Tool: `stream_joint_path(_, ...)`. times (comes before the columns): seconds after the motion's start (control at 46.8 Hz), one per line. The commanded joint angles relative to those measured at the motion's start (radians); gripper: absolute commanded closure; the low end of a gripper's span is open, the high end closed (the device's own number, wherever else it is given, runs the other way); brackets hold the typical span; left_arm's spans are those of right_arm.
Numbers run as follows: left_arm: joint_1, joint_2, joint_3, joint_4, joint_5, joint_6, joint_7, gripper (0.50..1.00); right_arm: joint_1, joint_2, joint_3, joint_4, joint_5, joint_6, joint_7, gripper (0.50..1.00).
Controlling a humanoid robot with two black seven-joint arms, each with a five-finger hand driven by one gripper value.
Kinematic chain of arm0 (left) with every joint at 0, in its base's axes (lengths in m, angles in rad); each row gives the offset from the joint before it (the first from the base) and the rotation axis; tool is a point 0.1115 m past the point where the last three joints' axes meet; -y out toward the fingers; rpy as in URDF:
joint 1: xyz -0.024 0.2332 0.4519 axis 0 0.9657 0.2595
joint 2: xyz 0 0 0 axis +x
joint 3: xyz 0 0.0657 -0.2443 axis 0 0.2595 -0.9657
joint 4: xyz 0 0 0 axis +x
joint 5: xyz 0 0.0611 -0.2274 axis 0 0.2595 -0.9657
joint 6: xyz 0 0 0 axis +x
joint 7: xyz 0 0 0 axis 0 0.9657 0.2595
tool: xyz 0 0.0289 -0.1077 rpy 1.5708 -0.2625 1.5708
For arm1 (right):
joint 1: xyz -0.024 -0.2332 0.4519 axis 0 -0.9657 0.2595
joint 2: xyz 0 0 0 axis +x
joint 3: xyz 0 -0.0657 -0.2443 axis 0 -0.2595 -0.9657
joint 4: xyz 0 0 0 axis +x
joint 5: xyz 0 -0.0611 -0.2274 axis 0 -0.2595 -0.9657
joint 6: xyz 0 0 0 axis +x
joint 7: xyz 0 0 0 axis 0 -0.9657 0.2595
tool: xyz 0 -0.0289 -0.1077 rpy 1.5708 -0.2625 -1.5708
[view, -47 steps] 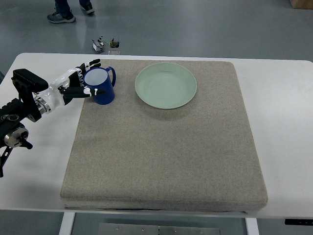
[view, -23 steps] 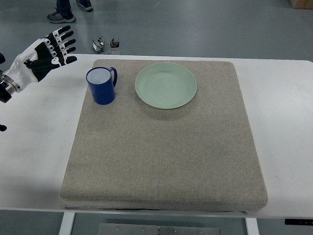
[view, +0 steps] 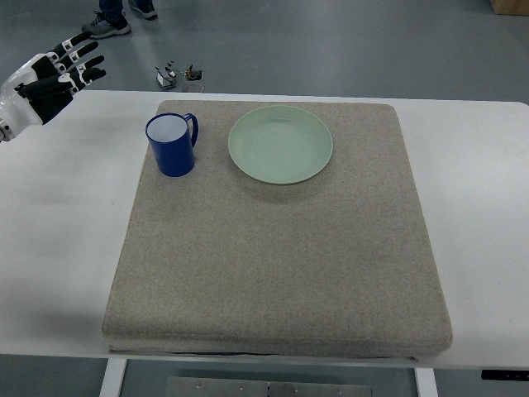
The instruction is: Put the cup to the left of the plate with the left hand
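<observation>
One blue mug (view: 172, 145) upright on grey mat (view: 273, 248), just left of one pale green plate (view: 280, 144). One left hand (view: 45, 83) at upper left, fingers spread, empty, well apart from mug.

Left hand (view: 48, 78) only, showing at the upper left edge of the top view: humanoid in build, with a black palm and white shell plating along the back and wrist side. Fingers (view: 76, 56) slim and jointed, black at the core with white segments banding each one, ending in dark tips. Beyond the table's far edge, the feet of a person (view: 116, 16): grey and dark trainers below blue trouser legs, cut off by the top of the frame.
</observation>
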Motion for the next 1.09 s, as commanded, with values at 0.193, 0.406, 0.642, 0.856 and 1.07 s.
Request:
stream_joint_path(0.193,-0.035,-0.001,0.0,0.106,-0.293,-0.001,0.265,0.501,0.0,0.0,0.0,0.0,-0.001,0.0,0.0,0.566)
stream_joint_path(0.406,-0.065,-0.023,0.0,0.12,-0.298,-0.001,0.3,0.501,0.0,0.0,0.0,0.0,-0.001,0.0,0.0,0.566)
stream_joint_path(0.642,-0.112,-0.059,0.002,0.125,-0.299,-0.001,0.304,0.501,0.0,0.0,0.0,0.0,-0.001,0.0,0.0,0.566)
stream_joint_path(0.856,-0.123,-0.096,0.003,0.126,-0.293,-0.001,0.304,0.501,0.0,0.0,0.002,0.0,0.001,0.0,0.0,0.566)
stream_joint_path(1.07,-0.124,-0.098,0.003,0.126,-0.292,-0.001,0.304,0.501,0.0,0.0,0.003,0.008,0.004,0.003,-0.002,0.566)
